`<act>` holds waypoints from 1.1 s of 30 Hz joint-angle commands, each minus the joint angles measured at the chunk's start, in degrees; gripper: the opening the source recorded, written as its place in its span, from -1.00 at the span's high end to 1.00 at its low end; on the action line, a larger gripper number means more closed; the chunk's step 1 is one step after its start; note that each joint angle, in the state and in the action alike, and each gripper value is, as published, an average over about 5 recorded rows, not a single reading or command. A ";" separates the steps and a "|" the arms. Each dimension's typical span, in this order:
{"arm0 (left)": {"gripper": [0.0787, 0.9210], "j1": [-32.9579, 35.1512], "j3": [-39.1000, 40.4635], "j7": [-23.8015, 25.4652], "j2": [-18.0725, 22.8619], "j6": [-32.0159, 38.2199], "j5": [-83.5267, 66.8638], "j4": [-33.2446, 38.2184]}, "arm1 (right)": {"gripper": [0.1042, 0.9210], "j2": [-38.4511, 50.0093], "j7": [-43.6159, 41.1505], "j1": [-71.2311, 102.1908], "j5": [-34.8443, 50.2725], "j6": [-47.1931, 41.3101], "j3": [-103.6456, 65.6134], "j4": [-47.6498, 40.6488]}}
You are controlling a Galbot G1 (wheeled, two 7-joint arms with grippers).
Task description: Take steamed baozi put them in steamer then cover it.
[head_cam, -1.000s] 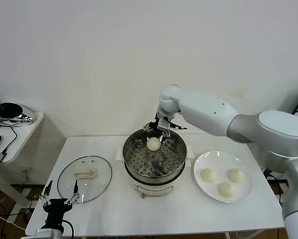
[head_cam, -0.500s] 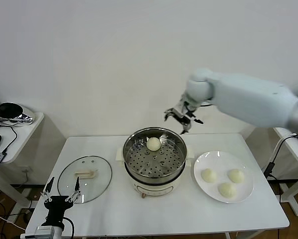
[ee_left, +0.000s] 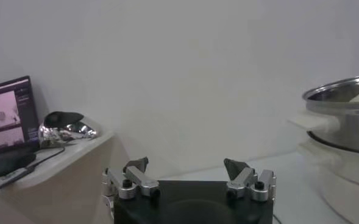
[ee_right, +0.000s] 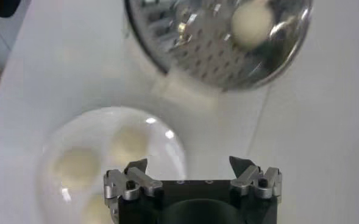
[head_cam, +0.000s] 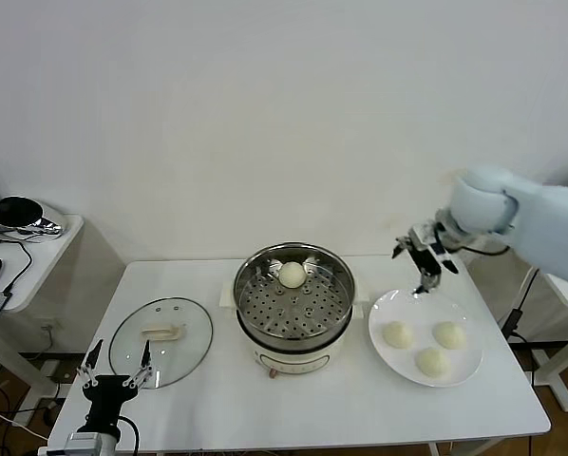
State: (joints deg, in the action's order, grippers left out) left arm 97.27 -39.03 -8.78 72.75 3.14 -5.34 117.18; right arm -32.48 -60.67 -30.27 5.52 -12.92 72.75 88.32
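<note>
Landmark: the steamer point(head_cam: 294, 309), a shiny steel pot on a cream-white base, stands mid-desk point(head_cam: 293, 408).
Right gripper: point(head_cam: 425, 258) hangs in the air beyond the steamer's right side, above the far edge of the white plate point(head_cam: 387, 309); its jaws are spread wide and hold nothing.
Change, right gripper: a second ago it was low over the far rim of the steamer, right by the bun there; half a second ago it had lifted above and right of the pot; now it has swung clear of the steamer to the plate side.
Baozi in steamer: one steamed baozi point(head_cam: 293, 275) lies on the perforated tray, toward the far wall of the pot; it sits in the same spot as a second ago, now with no gripper near it.
Baozi on plate: three more point(head_cam: 426, 343) rest on the plate to the right of the steamer, unmoved.
Right wrist view: looks down on the plate and the steamer past the spread jaws of that gripper point(ee_right: 193, 167).
Cover: the glass lid point(head_cam: 160, 340) with its cream handle lies flat on the desk to the left of the steamer, unchanged.
Left gripper: point(head_cam: 115, 366) parked at the near edge of the desk, left of the steamer and just in front of the cover, jaws spread, empty; it has not moved.
</note>
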 commanded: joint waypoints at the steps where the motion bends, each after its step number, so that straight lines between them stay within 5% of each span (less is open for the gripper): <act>1: -0.77 0.09 -0.10 -0.04 0.06 0.12 -0.02 -0.15 | -0.76 0.97 -0.02 17.12 -6.71 -0.97 -10.82 -5.02; 33: -0.77 1.11 -2.74 -0.04 0.93 -0.39 -0.54 1.29 | -0.76 -10.48 0.08 30.91 -13.85 0.77 -20.36 -18.71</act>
State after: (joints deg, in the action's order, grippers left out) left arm 98.32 -41.73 -8.82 73.68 2.73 -5.88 118.49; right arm -41.67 -60.70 -2.00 -6.51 -12.33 54.12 72.09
